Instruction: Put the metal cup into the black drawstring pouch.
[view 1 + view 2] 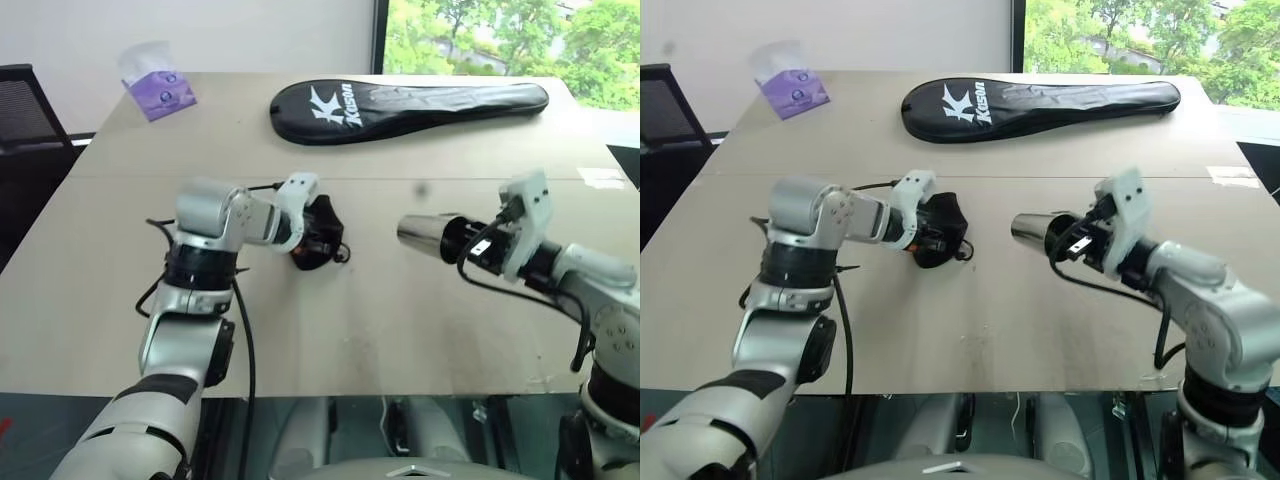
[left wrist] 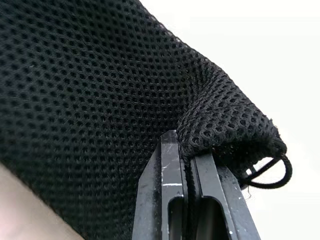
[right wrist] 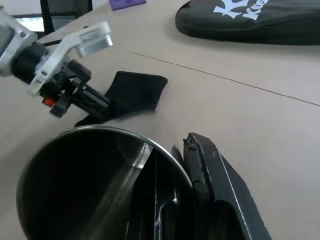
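Observation:
The black drawstring pouch (image 1: 322, 235) hangs just above the middle of the table, a mesh bag with a thin cord loop (image 2: 272, 175) at its mouth. My left gripper (image 2: 182, 145) is shut on the pouch's rim. The metal cup (image 1: 418, 231) lies sideways in the air to the right of the pouch, with its open mouth turned toward it. My right gripper (image 3: 170, 147) is shut on the cup's wall, one finger inside the rim and one outside. A hand's width of bare table separates cup and pouch.
A long black racket cover (image 1: 410, 103) with white lettering lies across the far side of the table (image 1: 350, 330). A purple-and-clear packet (image 1: 157, 85) sits at the far left corner. A black chair (image 1: 25, 105) stands beyond the table's left edge.

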You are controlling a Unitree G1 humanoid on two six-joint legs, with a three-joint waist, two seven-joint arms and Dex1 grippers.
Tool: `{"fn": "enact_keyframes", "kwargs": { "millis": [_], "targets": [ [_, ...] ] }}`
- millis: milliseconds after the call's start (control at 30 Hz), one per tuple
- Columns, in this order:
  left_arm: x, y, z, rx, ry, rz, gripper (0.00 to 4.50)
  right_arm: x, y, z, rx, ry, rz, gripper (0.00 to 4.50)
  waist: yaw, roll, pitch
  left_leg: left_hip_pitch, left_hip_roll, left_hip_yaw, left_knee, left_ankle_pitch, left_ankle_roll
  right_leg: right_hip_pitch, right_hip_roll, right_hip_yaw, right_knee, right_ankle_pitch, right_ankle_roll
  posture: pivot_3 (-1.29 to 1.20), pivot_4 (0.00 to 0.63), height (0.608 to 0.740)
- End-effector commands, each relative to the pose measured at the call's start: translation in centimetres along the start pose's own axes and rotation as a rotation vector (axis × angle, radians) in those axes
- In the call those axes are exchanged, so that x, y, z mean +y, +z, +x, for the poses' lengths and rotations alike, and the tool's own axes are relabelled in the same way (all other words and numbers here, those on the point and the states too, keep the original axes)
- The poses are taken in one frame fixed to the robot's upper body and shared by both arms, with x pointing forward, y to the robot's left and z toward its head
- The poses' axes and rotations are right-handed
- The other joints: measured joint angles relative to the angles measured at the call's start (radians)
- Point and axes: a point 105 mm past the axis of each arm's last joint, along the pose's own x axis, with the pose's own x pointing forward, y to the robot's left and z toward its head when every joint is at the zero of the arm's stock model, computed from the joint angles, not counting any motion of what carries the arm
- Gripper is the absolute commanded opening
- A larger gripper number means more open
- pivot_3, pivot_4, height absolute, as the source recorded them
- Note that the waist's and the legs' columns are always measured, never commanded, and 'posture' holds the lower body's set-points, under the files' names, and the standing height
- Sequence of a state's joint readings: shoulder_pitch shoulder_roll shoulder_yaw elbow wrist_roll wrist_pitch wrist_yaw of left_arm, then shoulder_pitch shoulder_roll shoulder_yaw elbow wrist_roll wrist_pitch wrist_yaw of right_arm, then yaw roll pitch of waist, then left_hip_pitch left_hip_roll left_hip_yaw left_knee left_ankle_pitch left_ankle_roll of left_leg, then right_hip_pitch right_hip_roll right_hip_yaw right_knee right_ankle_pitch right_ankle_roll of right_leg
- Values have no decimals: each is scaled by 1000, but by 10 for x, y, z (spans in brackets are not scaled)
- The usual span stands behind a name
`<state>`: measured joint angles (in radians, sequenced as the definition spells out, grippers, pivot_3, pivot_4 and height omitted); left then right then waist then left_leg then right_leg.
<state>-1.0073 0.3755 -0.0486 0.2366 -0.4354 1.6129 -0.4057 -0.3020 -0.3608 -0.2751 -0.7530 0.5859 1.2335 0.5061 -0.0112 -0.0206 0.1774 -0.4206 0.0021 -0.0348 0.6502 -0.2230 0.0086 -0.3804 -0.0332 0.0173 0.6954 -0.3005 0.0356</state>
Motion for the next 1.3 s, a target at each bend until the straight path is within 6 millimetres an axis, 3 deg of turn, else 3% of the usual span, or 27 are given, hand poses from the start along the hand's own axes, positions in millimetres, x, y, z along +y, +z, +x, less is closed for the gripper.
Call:
{"fn": "enact_keyframes", "kwargs": {
  "millis": [33,300,533,867,1067,1300],
  "targets": [
    [-16,23,0,-24,-26,50,0,14,5,-1,-97,-10,-3,11,-1,0,0,0,0,-1,0,0,0,0,0,-1,0,0,0,0,150,740],
    [-38,42,4,-34,-177,44,0,25,-5,26,-181,-10,71,11,-13,0,0,3,1,2,-3,2,-3,0,2,2,0,0,0,0,150,740],
    [-39,49,0,-14,-247,10,0,31,-17,45,-246,-1,143,11,-12,0,0,2,1,2,-3,2,-3,0,2,2,0,0,0,0,150,740],
    [-44,44,-3,25,-279,17,0,15,-38,74,-296,-15,259,11,-20,0,0,2,1,2,-3,2,-3,0,2,2,0,0,0,0,150,740],
    [-43,41,-6,20,-262,54,0,-12,-76,94,-125,-186,123,11,-25,0,0,2,1,2,-3,2,-4,-1,2,2,0,0,0,0,150,740],
    [-50,22,-9,27,-269,146,0,-2,-78,114,-66,-164,-151,11,-31,1,0,4,1,3,-3,3,-5,0,2,5,2,0,0,0,150,740]
  ]
}}
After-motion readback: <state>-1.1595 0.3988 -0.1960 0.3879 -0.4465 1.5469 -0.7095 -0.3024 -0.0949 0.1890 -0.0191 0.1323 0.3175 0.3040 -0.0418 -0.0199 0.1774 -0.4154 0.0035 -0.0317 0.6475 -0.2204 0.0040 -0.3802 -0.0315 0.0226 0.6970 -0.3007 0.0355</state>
